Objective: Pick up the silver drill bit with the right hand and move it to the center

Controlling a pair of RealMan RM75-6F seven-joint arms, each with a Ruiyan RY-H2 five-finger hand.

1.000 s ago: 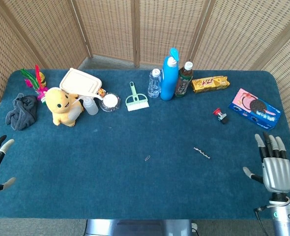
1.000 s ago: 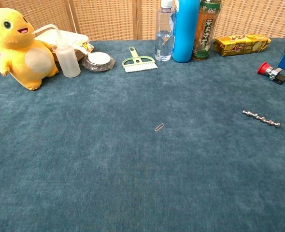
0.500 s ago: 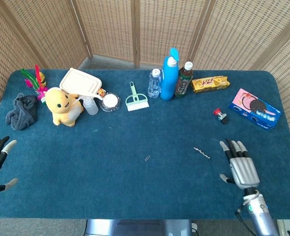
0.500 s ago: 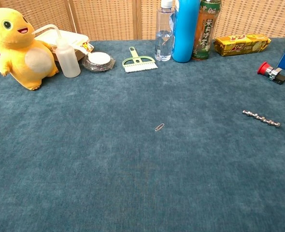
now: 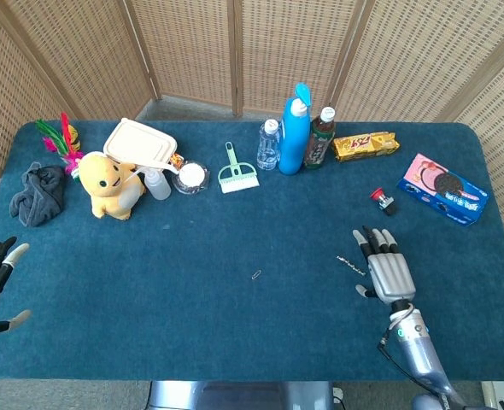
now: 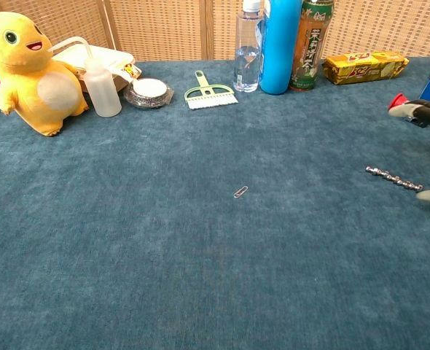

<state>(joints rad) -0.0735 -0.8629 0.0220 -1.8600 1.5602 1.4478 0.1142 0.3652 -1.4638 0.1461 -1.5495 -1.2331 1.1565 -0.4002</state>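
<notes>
While right hand (image 5: 385,272) hovers just beside drill bit (image 5: 350,265) | fingers spread, empty | pinch bit mid-shaft, lower gently

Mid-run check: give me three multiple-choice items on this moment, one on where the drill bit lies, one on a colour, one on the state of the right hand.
1. Where does the silver drill bit lie?
A. On the cloth just left of the right hand
B. Inside the lunch box
C. Under the plush toy

2. What colour is the tallest bottle in the back row?
A. Red
B. Blue
C. White

3. What is the right hand doing?
A. Holding the drill bit in the air
B. Holding nothing, fingers apart, beside the bit
C. Pressing on the cookie box

Answers:
1 A: in the head view the bit lies flat on the blue table cloth, right next to the hand.
2 B: the spray bottle is bright blue in both views.
3 B: the fingers are spread and the bit is on the cloth, not lifted.
</notes>
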